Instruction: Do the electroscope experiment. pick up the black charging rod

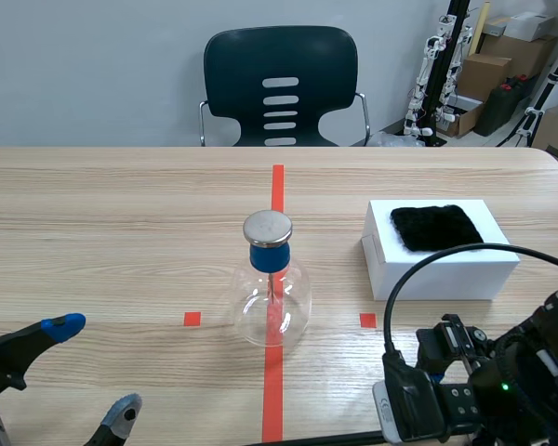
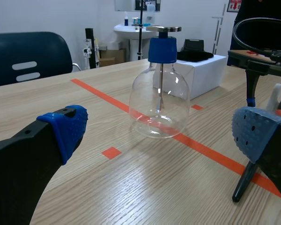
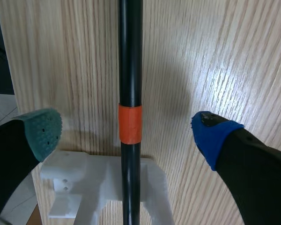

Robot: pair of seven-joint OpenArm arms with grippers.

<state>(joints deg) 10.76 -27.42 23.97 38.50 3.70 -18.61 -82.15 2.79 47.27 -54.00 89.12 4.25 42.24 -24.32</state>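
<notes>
Right jaws straddle the black charging rod (image 3: 130,56), spread, not pinching it. Left jaws are spread too; grasping and lifting remain.

bare table (image 3: 201,56) flanking black rod (image 3: 130,56), white stand (image 3: 103,183) beneath

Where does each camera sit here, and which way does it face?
Scene view: between the arms, facing across the table toward the chair; left tool and right arm show low.
Left wrist view: on the left arm, low, facing the electroscope flask; the open left tool frames it.
Right wrist view: on the right arm, looking down at the black charging rod inside the open right tool.
Scene and left wrist views share the electroscope flask and white box.
</notes>
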